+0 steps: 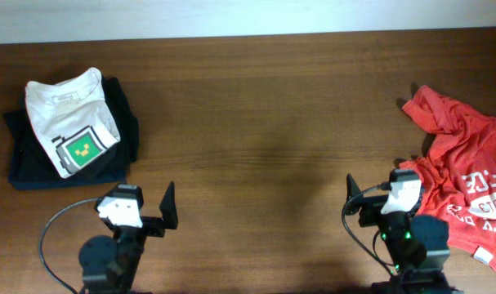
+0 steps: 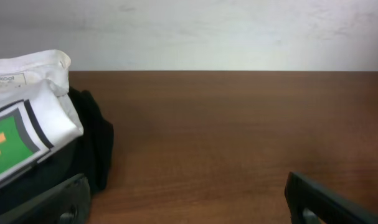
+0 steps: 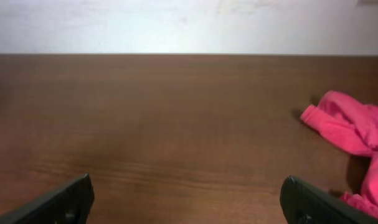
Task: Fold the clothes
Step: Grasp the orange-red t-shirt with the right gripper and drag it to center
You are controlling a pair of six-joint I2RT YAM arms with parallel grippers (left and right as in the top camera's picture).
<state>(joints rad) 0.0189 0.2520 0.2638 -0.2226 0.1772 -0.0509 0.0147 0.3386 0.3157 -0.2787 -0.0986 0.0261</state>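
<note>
The clothes, a red-orange T-shirt (image 1: 464, 167) with white lettering, lie crumpled at the table's right edge. In the right wrist view a bunched part of the T-shirt (image 3: 354, 127) shows at the far right. My right gripper (image 1: 381, 189) sits near the front edge, just left of the shirt. It is open, and in the right wrist view only bare wood shows between the fingers of this gripper (image 3: 187, 190). My left gripper (image 1: 137, 196) rests at the front left, open and holding nothing. The left wrist view shows that gripper (image 2: 187, 193) over bare table.
A folded white T-shirt with a green pixel graphic (image 1: 72, 122) lies on a folded dark navy garment (image 1: 123, 122) at the back left, just beyond my left gripper. Both show in the left wrist view, the white T-shirt (image 2: 27, 124) above the navy garment (image 2: 96, 143). A pale wall runs along the table's far edge.
</note>
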